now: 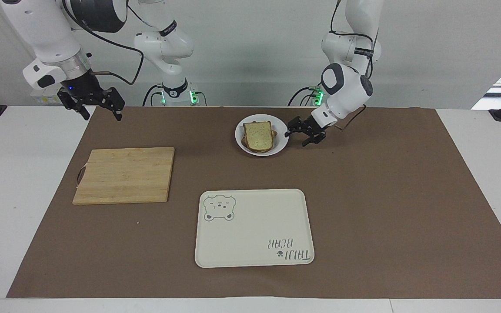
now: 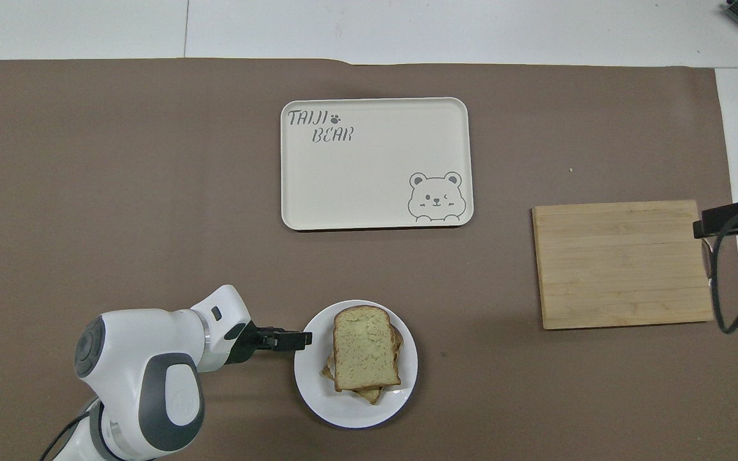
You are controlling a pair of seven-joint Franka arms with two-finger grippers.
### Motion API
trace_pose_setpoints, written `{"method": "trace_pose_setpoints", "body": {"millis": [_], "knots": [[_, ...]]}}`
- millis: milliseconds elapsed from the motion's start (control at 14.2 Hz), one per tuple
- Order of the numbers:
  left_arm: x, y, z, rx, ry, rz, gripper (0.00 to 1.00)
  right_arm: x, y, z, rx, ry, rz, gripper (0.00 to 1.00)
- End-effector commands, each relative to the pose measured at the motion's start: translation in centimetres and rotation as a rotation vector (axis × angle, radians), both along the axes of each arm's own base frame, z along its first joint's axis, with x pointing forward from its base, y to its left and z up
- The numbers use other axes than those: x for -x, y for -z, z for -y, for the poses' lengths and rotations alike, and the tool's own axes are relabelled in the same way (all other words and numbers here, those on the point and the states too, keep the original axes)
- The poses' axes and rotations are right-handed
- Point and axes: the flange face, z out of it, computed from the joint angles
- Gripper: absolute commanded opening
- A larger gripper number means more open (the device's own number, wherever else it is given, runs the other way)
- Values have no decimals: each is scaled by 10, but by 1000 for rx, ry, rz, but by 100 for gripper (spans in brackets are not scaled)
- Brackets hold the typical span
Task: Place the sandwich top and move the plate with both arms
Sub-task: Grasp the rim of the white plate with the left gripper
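The white plate (image 1: 279, 148) (image 2: 356, 413) stands on the brown mat near the robots. On it is a stacked sandwich, and the sandwich top (image 1: 258, 134) (image 2: 364, 349) lies flat as its uppermost slice. My left gripper (image 1: 296, 137) (image 2: 305, 339) is low at the plate's rim, on the side toward the left arm's end of the table. It is open and holds nothing. Whether it touches the rim I cannot tell. My right gripper (image 1: 102, 116) (image 2: 697, 228) hangs raised and open over the cutting board, with nothing in it.
A bamboo cutting board (image 1: 124, 175) (image 2: 622, 264) lies toward the right arm's end of the table. A cream tray (image 1: 254, 228) (image 2: 375, 163) with a bear drawing lies farther from the robots than the plate, with nothing on it.
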Motion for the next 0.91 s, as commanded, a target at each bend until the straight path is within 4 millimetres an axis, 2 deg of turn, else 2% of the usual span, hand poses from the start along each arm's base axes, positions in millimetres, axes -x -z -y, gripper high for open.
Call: {"method": "trace_pose_setpoints", "body": {"millis": [0, 70, 141, 211, 281, 352, 422, 844], "knots": [[22, 19, 11, -13, -16, 4, 100, 1, -20, -9, 23, 4, -36, 100], [26, 19, 15, -6, -38, 10, 98, 0, -21, -10, 22, 3, -25, 100], [28, 19, 18, 7, -55, 1, 90, 4, -18, -10, 21, 7, -34, 100], [30, 18, 17, 10, -56, -2, 72, 3, -18, -9, 17, 5, -32, 100], [33, 20, 16, 7, -53, -7, 35, 4, -17, -11, 8, 0, -39, 100], [34, 20, 16, 8, -53, -7, 5, 3, -17, -12, 9, -1, -35, 100], [34, 19, 17, 11, -51, -10, 0, 3, -18, -14, 7, -6, -33, 100], [23, 17, 10, -3, -95, 25, 0, 3, -17, -14, 7, -6, -34, 100]]}}
